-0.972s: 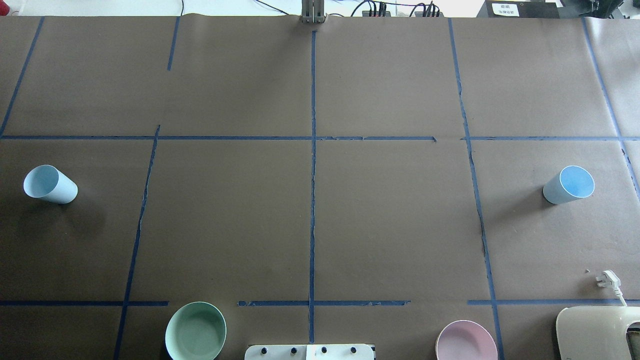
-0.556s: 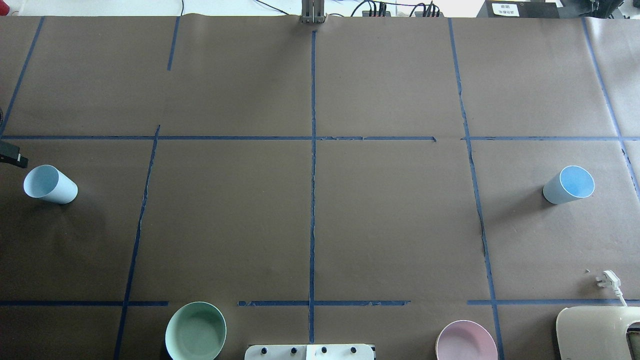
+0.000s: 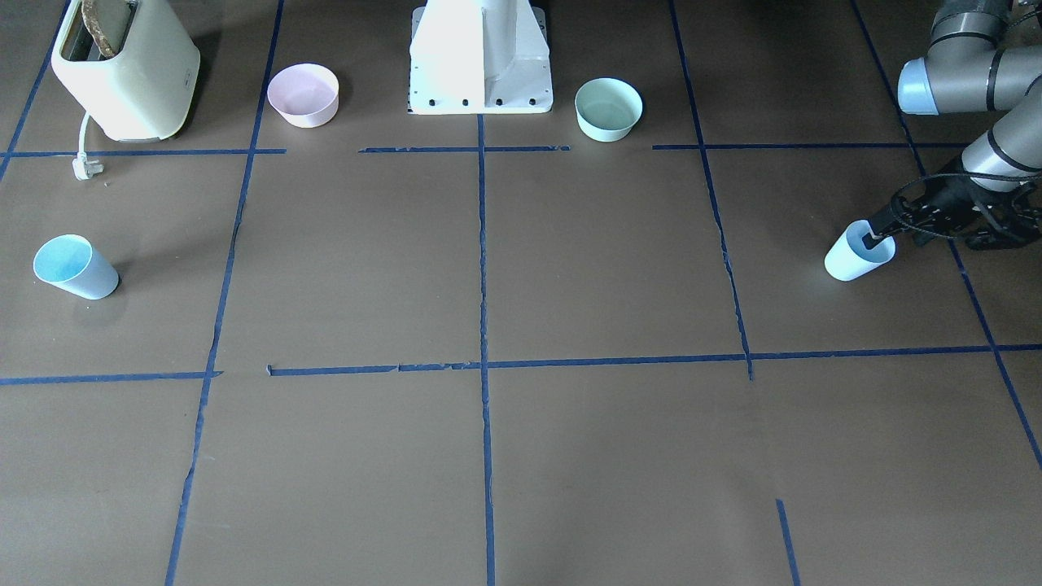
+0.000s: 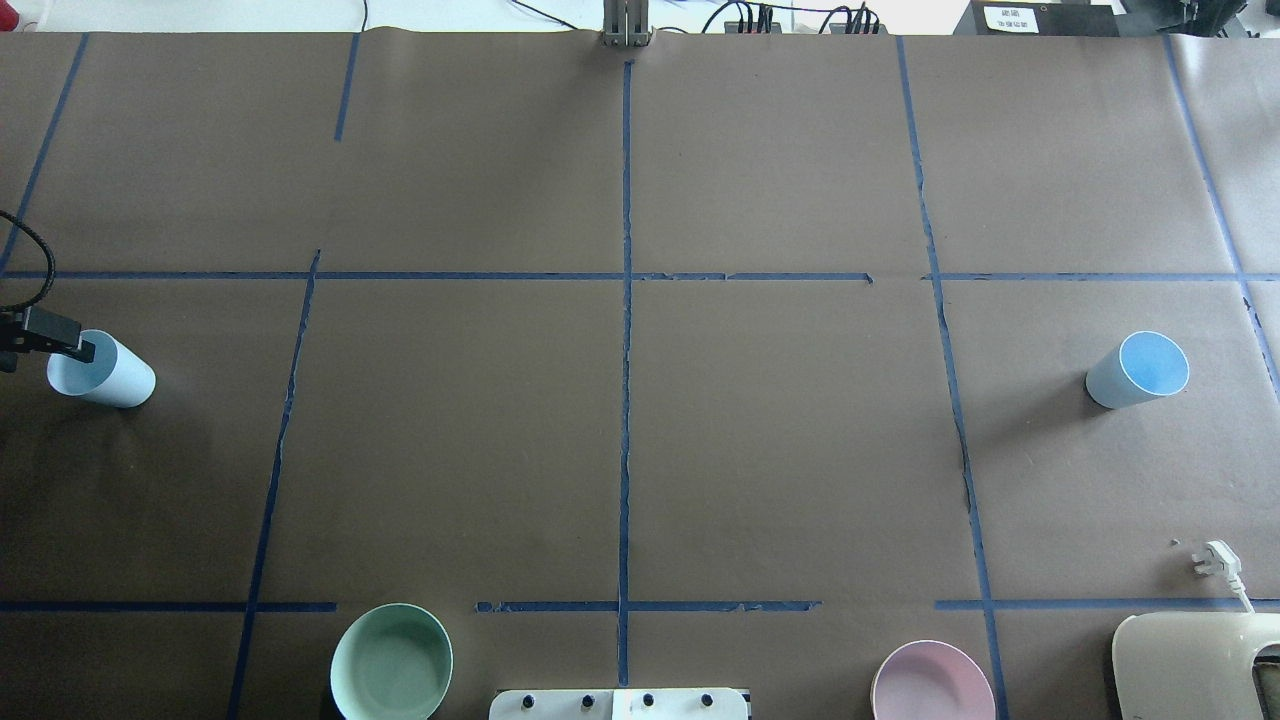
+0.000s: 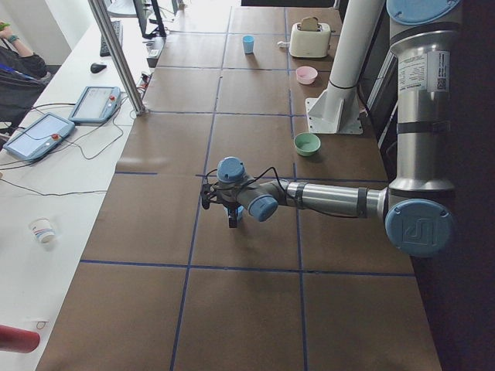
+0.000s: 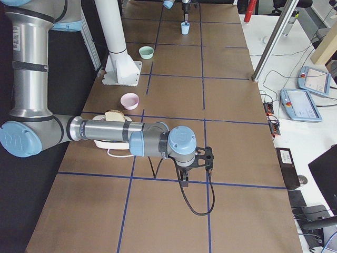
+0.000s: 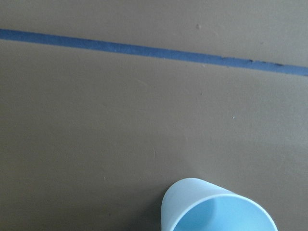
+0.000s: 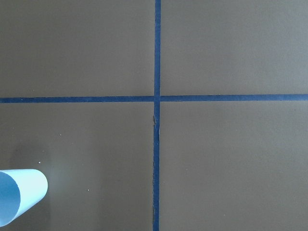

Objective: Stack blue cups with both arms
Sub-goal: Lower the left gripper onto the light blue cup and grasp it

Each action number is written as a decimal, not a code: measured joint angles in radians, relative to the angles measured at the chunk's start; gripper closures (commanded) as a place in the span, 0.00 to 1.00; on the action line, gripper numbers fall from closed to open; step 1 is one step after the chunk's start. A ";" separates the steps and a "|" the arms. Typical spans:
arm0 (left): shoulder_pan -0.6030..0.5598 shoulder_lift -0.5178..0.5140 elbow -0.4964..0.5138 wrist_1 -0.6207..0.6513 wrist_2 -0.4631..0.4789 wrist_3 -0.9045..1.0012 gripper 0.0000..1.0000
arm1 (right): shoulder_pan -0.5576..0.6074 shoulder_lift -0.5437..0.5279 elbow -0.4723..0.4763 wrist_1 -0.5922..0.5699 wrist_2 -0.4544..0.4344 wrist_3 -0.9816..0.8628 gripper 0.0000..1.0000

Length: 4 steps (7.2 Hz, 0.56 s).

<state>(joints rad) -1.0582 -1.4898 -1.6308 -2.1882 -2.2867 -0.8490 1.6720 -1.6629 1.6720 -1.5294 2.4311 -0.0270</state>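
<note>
Overhead exterior view, nearest the robot: the white pedestal base (image 4: pixel 618 704) sits at the near edge of the desk (image 4: pixel 780 450). A mint-green bowl (image 4: pixel 391 662) is on its left, a pink bowl (image 4: pixel 932 685) on its right. A cream toaster (image 4: pixel 1190 665) fills the right corner, its plug (image 4: pixel 1213 558) lying loose just beyond.

Farther out, in the middle row of the blue tape grid (image 4: pixel 627 400), the two cups stand upright, well apart at opposite ends. The left blue cup (image 4: pixel 108 375) has the left fingers (image 4: pixel 60 337) at its rim. One tip dips into the mouth and the other is not made out, but they are spread wide. The right blue cup (image 4: pixel 1135 370) stands alone.

The right arm (image 6: pixel 105 130) hangs the right fingers (image 6: pixel 184 176) above bare desk by a tape crossing, apart from that cup. They are spread wide.
</note>
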 measured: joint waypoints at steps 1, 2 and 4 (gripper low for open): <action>0.010 -0.001 0.011 -0.001 0.001 -0.001 0.04 | 0.000 0.000 0.000 0.000 0.000 0.000 0.00; 0.016 -0.001 0.019 -0.001 0.001 -0.001 0.57 | 0.000 0.000 -0.001 0.000 0.001 0.001 0.00; 0.021 -0.004 0.024 -0.001 0.000 -0.017 0.93 | 0.000 0.000 0.001 -0.001 0.002 0.001 0.00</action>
<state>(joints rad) -1.0377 -1.4935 -1.6073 -2.1890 -2.2866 -0.8655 1.6720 -1.6628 1.6727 -1.5304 2.4327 -0.0261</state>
